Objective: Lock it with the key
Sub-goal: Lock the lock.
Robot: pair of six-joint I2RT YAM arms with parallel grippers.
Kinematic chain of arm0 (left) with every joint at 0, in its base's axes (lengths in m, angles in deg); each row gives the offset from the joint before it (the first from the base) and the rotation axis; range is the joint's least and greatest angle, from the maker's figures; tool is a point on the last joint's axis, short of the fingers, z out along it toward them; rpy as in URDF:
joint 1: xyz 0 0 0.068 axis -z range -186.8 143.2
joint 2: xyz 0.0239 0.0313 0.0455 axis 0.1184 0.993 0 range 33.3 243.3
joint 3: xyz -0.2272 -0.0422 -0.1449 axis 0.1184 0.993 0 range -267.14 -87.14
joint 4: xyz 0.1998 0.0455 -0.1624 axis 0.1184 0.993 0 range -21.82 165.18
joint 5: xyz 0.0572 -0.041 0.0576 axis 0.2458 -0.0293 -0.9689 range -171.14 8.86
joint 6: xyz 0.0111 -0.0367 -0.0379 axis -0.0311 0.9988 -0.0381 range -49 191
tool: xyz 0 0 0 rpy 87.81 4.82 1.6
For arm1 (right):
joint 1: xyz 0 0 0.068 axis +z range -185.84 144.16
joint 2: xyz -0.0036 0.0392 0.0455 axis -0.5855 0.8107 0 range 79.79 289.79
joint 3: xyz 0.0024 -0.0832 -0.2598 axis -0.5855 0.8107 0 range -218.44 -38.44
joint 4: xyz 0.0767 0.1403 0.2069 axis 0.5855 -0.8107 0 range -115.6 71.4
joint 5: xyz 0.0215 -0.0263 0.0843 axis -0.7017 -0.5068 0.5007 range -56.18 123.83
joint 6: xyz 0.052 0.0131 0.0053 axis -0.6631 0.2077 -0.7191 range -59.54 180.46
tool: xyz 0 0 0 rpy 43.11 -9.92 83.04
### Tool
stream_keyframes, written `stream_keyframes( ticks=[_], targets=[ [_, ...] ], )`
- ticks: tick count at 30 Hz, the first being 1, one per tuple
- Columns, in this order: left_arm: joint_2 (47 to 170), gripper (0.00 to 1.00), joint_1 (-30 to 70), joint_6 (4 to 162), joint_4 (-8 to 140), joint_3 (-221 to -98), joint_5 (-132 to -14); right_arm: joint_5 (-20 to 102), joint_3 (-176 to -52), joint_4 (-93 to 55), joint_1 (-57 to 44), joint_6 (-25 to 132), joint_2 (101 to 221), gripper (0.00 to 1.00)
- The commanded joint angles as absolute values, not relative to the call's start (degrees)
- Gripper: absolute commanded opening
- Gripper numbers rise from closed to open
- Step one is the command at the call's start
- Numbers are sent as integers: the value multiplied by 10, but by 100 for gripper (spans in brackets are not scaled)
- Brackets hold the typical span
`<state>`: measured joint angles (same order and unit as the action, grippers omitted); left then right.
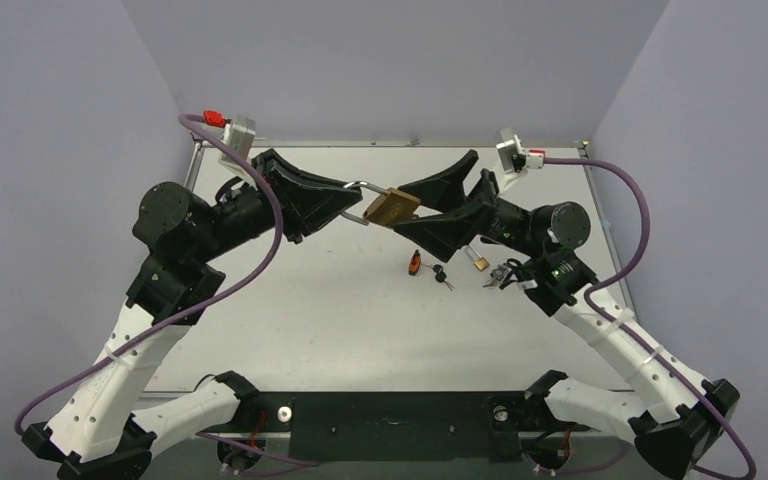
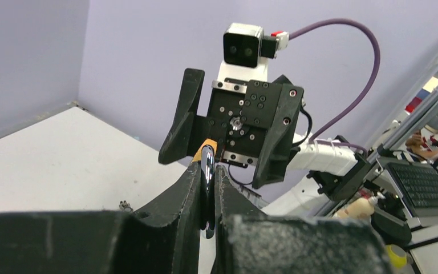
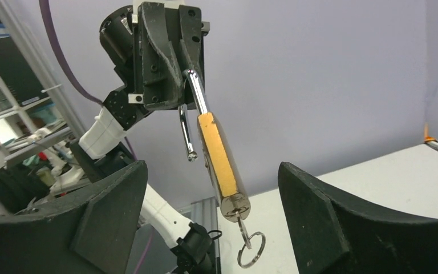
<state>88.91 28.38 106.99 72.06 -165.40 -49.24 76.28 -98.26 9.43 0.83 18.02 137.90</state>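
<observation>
Hanging from left fingers (image 2: 185,194) pinching its chrome shackle (image 3: 197,94), brass padlock (image 3: 219,160) judged heavy, rigid, slick; spread right fingers (image 3: 331,217) flank it; best hold: steel key (image 3: 243,227) beneath.

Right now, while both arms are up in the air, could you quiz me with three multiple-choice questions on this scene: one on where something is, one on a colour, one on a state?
1. Where is the big padlock?
A. Lying on the table
B. Hanging in the air from the left tool
C. Inside a box

2. What colour is its body?
A. Brass yellow
B. Blue
C. Green

3. How is its shackle?
A. Open, with one end free of the body
B. Snapped shut into the body
C. Missing

Answers:
1. B: the left tool's fingers pinch the shackle, and the lock dangles below them.
2. A: the right wrist view shows a yellow-brass side.
3. A: one leg of the shackle ends in open air beside the body.
</observation>
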Motion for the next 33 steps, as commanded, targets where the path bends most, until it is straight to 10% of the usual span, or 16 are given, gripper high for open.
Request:
stream_keyframes(
  ticks=[1,22,33],
  targets=[
    [896,0,289,1094,680,-1722,-581,837,-1037,225,2,131,1420,80],
    [915,0,290,1112,653,-1740,-635,780,-1021,491,5,-59,1515,45],
    [915,0,291,1113,640,-1729,-637,770,-1012,431,20,-19,1516,45]
  ],
)
